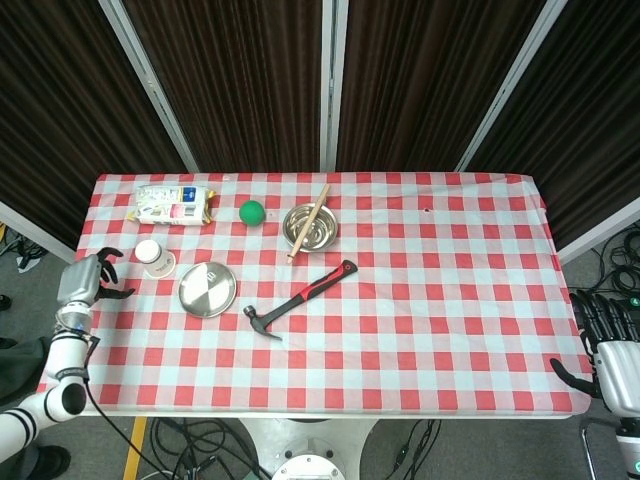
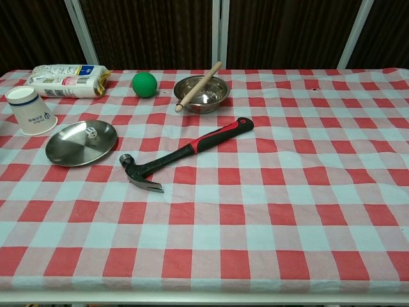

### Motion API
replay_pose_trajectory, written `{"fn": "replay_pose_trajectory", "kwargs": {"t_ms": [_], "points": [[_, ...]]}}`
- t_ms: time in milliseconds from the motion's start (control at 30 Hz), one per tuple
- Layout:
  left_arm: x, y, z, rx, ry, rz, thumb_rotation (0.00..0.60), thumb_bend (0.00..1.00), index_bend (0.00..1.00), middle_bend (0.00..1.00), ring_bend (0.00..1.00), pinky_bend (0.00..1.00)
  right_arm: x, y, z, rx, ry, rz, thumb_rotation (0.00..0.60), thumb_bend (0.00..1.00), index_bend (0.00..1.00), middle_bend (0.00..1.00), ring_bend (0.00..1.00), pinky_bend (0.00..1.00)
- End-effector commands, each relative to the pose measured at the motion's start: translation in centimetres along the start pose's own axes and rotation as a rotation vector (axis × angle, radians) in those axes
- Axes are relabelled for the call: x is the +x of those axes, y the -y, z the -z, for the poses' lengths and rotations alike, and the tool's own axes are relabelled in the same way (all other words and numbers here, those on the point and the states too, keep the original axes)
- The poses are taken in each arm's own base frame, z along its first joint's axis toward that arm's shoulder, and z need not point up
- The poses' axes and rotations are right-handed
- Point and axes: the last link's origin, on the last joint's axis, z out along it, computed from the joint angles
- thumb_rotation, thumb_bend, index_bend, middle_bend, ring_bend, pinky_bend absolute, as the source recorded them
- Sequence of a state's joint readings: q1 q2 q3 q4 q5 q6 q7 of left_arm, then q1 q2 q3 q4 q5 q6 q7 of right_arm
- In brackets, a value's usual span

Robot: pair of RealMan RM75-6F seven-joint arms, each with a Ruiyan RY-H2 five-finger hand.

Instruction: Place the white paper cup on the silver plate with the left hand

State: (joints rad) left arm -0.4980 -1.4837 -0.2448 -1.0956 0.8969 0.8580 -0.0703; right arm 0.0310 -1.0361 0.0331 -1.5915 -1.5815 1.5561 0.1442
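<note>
The white paper cup (image 1: 153, 257) (image 2: 30, 110) stands on the checked cloth with its wider end down, just left of the silver plate (image 1: 207, 289) (image 2: 82, 142) and apart from it. The plate holds a small white die. My left hand (image 1: 86, 279) hovers at the table's left edge, left of the cup, with its fingers apart and nothing in them; the chest view does not show it. My right hand (image 1: 608, 345) hangs off the table's right front corner with fingers spread and nothing in them.
A red-and-black hammer (image 1: 298, 298) (image 2: 185, 152) lies right of the plate. Behind it stand a steel bowl (image 1: 309, 226) (image 2: 202, 93) with a wooden stick across it, a green ball (image 1: 252, 211) (image 2: 144, 84) and a snack packet (image 1: 174, 204) (image 2: 67, 78).
</note>
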Motion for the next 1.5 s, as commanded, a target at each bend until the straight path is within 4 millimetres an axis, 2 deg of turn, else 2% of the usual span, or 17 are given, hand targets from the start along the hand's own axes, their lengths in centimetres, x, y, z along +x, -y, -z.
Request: {"fn": "replay_pose_trajectory", "kwargs": {"t_ms": [33, 133, 200, 500, 667, 833, 967, 1100, 1333, 1500], "points": [[-0.5, -0.5, -1.3, 0.015, 0.04, 0.07, 0.6, 0.05, 0.18, 0.44, 0.35, 0.64, 0.0, 0.0, 0.1, -0.002, 0.0, 0.002, 0.6, 0.12, 0.0, 0.06, 0.0, 0.0], [-0.5, -1.2, -2.0, 0.004, 0.061, 0.124, 0.6, 0.05, 0.13, 0.36, 0.28, 0.57, 0.1, 0.0, 0.2, -0.007, 0.002, 0.001, 0.6, 0.12, 0.0, 0.06, 0.0, 0.0], [-0.5, -1.7, -2.4, -0.007, 0.078, 0.159, 0.6, 0.05, 0.11, 0.34, 0.26, 0.55, 0.0, 0.0, 0.3, -0.01, 0.003, 0.001, 0.6, 0.12, 0.0, 0.06, 0.0, 0.0], [-0.6, -3.5, -3.6, -0.052, 0.149, 0.232, 0.6, 0.04, 0.13, 0.34, 0.26, 0.55, 0.0, 0.2, 0.2, -0.011, 0.006, 0.003, 0.6, 0.12, 0.0, 0.06, 0.0, 0.0], [-0.5, -3.5, -4.3, -0.053, 0.141, 0.199, 0.6, 0.04, 0.15, 0.34, 0.26, 0.54, 0.0, 0.3, 0.2, -0.016, 0.007, 0.003, 0.6, 0.12, 0.0, 0.06, 0.0, 0.0], [-0.2, -2.8, -5.0, -0.024, 0.08, 0.095, 0.6, 0.04, 0.14, 0.32, 0.21, 0.42, 0.0, 0.2, 0.3, -0.02, 0.008, 0.005, 0.6, 0.12, 0.0, 0.06, 0.0, 0.0], [-0.2, -3.4, -4.8, -0.037, 0.093, 0.111, 0.595, 0.05, 0.13, 0.22, 0.14, 0.34, -0.1, 0.3, 0.3, -0.018, 0.012, 0.005, 0.6, 0.12, 0.0, 0.06, 0.0, 0.0], [-0.3, -4.4, -4.8, -0.053, 0.117, 0.178, 0.599, 0.05, 0.13, 0.22, 0.14, 0.34, -0.2, 0.2, 0.3, -0.019, 0.016, 0.004, 0.6, 0.12, 0.0, 0.06, 0.0, 0.0], [-0.5, -5.2, -5.5, -0.057, 0.146, 0.199, 0.6, 0.04, 0.13, 0.22, 0.14, 0.34, -0.2, 0.0, 0.4, -0.029, 0.014, 0.002, 0.6, 0.12, 0.0, 0.06, 0.0, 0.0], [-0.7, -5.1, -5.8, -0.059, 0.131, 0.158, 0.6, 0.04, 0.18, 0.25, 0.19, 0.38, -0.3, 0.0, 0.4, -0.031, 0.017, 0.0, 0.6, 0.12, 0.0, 0.07, 0.0, 0.0]]}}
